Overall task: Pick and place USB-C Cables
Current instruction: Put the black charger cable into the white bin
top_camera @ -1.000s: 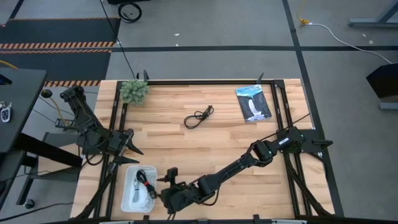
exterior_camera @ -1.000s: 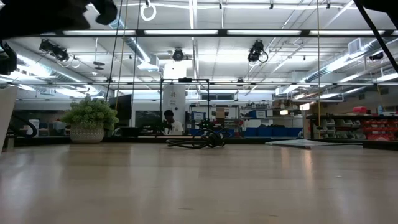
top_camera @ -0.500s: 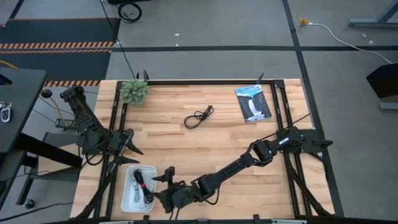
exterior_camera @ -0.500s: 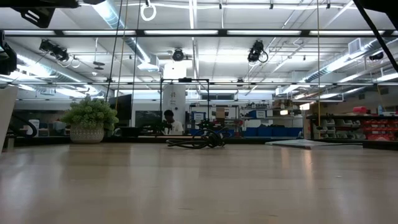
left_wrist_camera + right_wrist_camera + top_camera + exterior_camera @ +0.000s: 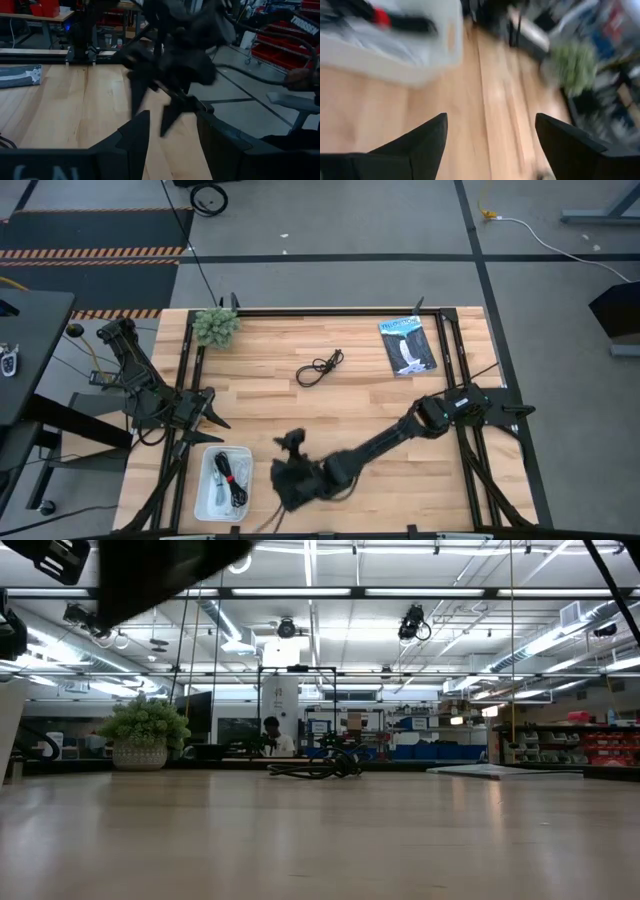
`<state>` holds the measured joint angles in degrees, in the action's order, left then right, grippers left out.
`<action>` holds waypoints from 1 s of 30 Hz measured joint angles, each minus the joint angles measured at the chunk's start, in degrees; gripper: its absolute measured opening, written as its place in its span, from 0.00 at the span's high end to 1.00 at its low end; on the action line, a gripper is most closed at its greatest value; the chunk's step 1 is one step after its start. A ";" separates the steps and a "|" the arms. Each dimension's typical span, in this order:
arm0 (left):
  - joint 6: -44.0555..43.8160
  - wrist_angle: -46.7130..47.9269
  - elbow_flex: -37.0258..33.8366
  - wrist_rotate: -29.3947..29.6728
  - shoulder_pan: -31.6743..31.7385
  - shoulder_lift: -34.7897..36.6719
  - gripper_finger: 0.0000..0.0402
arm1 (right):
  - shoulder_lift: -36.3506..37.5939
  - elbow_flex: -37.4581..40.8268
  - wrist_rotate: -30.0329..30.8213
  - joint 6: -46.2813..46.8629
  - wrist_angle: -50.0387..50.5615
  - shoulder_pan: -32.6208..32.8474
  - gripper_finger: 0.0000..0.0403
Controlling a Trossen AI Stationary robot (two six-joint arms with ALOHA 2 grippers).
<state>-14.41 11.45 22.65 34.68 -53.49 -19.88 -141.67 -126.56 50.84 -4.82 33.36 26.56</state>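
One black coiled cable (image 5: 320, 367) lies on the wooden table at mid-far; it also shows in the low view (image 5: 315, 768). Black cables (image 5: 232, 477) lie in a white tray (image 5: 208, 498) at the near left. In the right wrist view (image 5: 395, 22) one of them shows a red mark. My right gripper (image 5: 292, 452) is just right of the tray, above the table. Its fingers stand wide apart and empty in the right wrist view (image 5: 490, 120). My left gripper (image 5: 205, 408) waits open at the table's left edge (image 5: 172, 120).
A blue-and-white flat packet (image 5: 407, 346) lies at the far right. A small potted plant (image 5: 215, 326) stands at the far left corner. The right arm (image 5: 390, 438) stretches slantwise across the near half of the table. Bare wood lies in the table's middle.
My right gripper has drawn away from the tray toward the table's right and far side, and has turned as it went. The black cables stay lying in the tray. The cable at mid-table has not moved.
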 joint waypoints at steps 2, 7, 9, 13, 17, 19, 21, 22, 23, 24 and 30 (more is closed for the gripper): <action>0.00 0.00 -0.02 0.00 0.00 0.00 0.57 | 1.73 -0.02 -2.79 5.85 8.07 -1.73 0.25; -0.02 0.01 -0.02 0.00 0.00 0.00 0.57 | 3.99 0.08 -10.62 12.02 20.92 -6.27 0.32; -0.04 0.00 -0.02 0.00 0.02 0.00 0.57 | 4.22 0.08 -12.70 12.01 23.93 -8.36 0.34; -0.78 0.02 -0.02 -0.02 0.00 0.00 0.57 | 4.09 0.13 -18.14 9.96 27.80 -12.99 0.37; -1.20 0.10 -0.02 -0.02 0.00 0.00 0.57 | 4.09 0.13 -23.41 8.30 29.50 -17.92 0.38; -1.20 0.41 -0.02 -0.02 0.00 0.00 0.57 | 4.09 0.13 -24.81 7.08 31.00 -20.29 0.37; -1.25 0.67 -0.02 -0.02 0.00 0.00 0.57 | 4.09 0.13 -25.27 5.72 33.41 -22.57 0.36; -1.44 0.76 -0.02 -0.02 0.00 0.00 0.57 | 4.09 0.13 -25.41 4.84 34.84 -23.65 0.35; -1.46 0.86 -0.02 -0.02 0.00 0.00 0.57 | 4.09 0.13 -25.41 4.10 36.37 -24.63 0.34; -1.46 0.91 -0.02 -0.02 0.00 0.00 0.57 | 4.09 0.13 -25.41 3.25 37.85 -25.55 0.33; -0.83 0.91 -0.02 -0.02 0.00 0.00 0.57 | 4.09 0.11 -28.18 -0.33 48.59 -30.06 0.26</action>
<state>-15.25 12.36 22.63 34.65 -53.49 -19.88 -137.58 -126.45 22.66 -5.15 81.95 -3.50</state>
